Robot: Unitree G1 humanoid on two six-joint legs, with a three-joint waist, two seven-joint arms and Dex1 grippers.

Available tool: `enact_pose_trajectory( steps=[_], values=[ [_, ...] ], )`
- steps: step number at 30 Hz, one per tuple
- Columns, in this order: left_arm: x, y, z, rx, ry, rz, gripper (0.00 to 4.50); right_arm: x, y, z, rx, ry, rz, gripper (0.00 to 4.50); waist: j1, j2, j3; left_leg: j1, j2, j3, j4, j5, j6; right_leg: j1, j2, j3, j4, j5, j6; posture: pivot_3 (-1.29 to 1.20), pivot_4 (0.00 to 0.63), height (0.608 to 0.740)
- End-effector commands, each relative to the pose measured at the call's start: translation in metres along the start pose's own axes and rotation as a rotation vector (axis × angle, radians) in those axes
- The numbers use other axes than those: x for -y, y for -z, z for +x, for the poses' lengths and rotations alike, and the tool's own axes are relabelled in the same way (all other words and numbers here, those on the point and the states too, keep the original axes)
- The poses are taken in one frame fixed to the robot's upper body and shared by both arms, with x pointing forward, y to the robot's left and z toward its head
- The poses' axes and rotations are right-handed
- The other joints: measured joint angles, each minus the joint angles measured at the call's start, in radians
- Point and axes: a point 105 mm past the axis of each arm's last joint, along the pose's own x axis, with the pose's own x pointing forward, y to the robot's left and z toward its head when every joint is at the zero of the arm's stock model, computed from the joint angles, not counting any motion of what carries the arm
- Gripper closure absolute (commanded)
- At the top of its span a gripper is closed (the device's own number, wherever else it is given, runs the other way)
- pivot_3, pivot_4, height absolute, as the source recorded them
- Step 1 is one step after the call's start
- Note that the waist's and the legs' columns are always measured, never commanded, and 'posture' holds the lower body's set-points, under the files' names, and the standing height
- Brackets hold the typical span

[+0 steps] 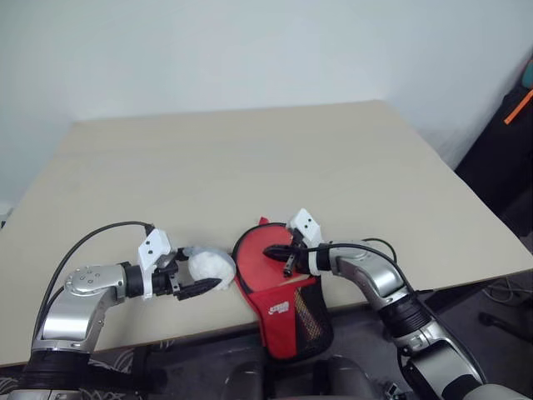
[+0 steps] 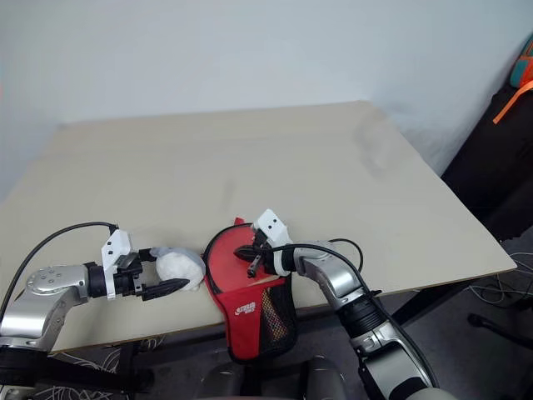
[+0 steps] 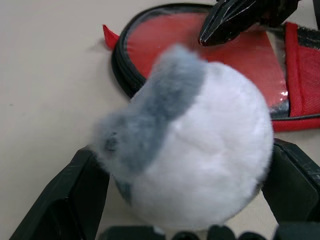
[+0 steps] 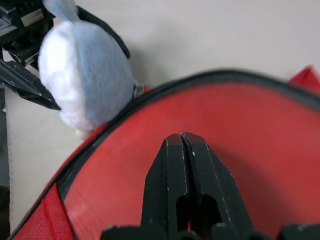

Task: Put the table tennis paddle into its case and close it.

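the case (image 1: 279, 292) is seen at the near edge of the table (image 1: 250, 158), its round red part lying on the table top and its narrow end with the white logo and black mesh hanging over that edge. a black zip rim runs round the red part. whether the red surface inside the rim is the table tennis paddle or the case's own lining cannot be told.

the right gripper (image 4: 183, 137) is held over the middle of this red surface, its fingers pressed together with nothing between them; whether the tips touch the red cannot be told.

just beside the case's rim, toward the robot's left, a fluffy grey-white ball (image 3: 200, 145) is found between the widely spread fingers (image 3: 292, 175) of the left gripper (image 1: 204, 279), one finger on each side of it, close against its fur. the ball lies near the table's near edge as well.

beyond the case and the ball the pale table top is left bare up to its far edge by the wall, with wide room on both sides.
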Motion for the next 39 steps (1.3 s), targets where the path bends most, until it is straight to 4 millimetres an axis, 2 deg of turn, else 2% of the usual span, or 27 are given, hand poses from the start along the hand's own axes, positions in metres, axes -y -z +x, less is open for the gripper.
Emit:
enact_pose_trajectory(
  steps=[1, 10, 17, 22, 26, 33, 39],
  values=[
    [-0.003, -0.004, 0.002, -0.002, -0.004, 0.027, 0.00, 0.001, -0.009, 0.004, 0.054, 0.007, -0.024, 4.48, 0.000, 0.000, 0.000, 0.000, 0.000, 0.000, 0.000, 0.000, 0.000, 0.000, 0.000, 0.000, 0.000, 0.000, 0.000, 0.00, 0.000, 0.706],
    [-0.005, 0.000, 0.003, -0.028, 0.006, 0.029, 0.00, 0.003, 0.004, 0.013, 0.020, 0.031, 0.000, 4.48, 0.000, -0.006, -0.008, 0.000, 0.001, 0.001, 0.000, 0.000, -0.001, -0.001, 0.000, 0.001, 0.003, 0.000, 0.000, 0.00, 0.000, 0.706],
    [-0.015, -0.003, 0.000, -0.049, -0.008, 0.042, 0.00, 0.002, 0.013, 0.014, -0.031, 0.036, -0.032, 4.48, 0.000, -0.010, -0.017, 0.001, 0.001, 0.002, 0.002, 0.000, -0.002, -0.003, -0.001, 0.002, 0.010, -0.001, -0.002, 0.00, 0.000, 0.706],
    [-0.027, -0.007, -0.002, -0.055, -0.034, 0.061, 0.00, 0.002, 0.013, 0.016, -0.032, 0.036, -0.037, 4.48, 0.000, -0.012, -0.018, 0.001, 0.002, 0.002, 0.004, 0.000, -0.003, -0.004, 0.000, 0.002, 0.012, -0.002, -0.002, 0.00, 0.000, 0.706],
    [-0.045, -0.009, -0.004, -0.071, -0.091, 0.073, 0.00, 0.002, 0.013, 0.017, -0.032, 0.037, -0.036, 4.48, 0.001, -0.012, -0.019, 0.001, 0.002, 0.002, 0.005, 0.000, -0.003, -0.004, 0.000, 0.002, 0.013, -0.002, -0.002, 0.00, 0.000, 0.706],
    [-0.066, -0.022, 0.001, -0.062, -0.149, 0.090, 2.20, 0.002, 0.013, 0.018, -0.037, 0.043, -0.039, 4.50, 0.000, -0.012, -0.021, 0.001, 0.001, 0.002, 0.006, 0.000, -0.003, -0.004, 0.001, 0.002, 0.013, -0.002, -0.002, 0.00, 0.000, 0.706],
    [-0.071, -0.023, 0.008, -0.073, -0.151, 0.091, 4.18, 0.003, 0.013, 0.017, -0.037, 0.045, -0.039, 4.50, 0.000, -0.012, -0.023, 0.001, 0.000, 0.002, 0.006, 0.000, -0.003, -0.004, 0.001, 0.002, 0.013, -0.002, -0.002, 0.00, 0.000, 0.706]
  ],
)
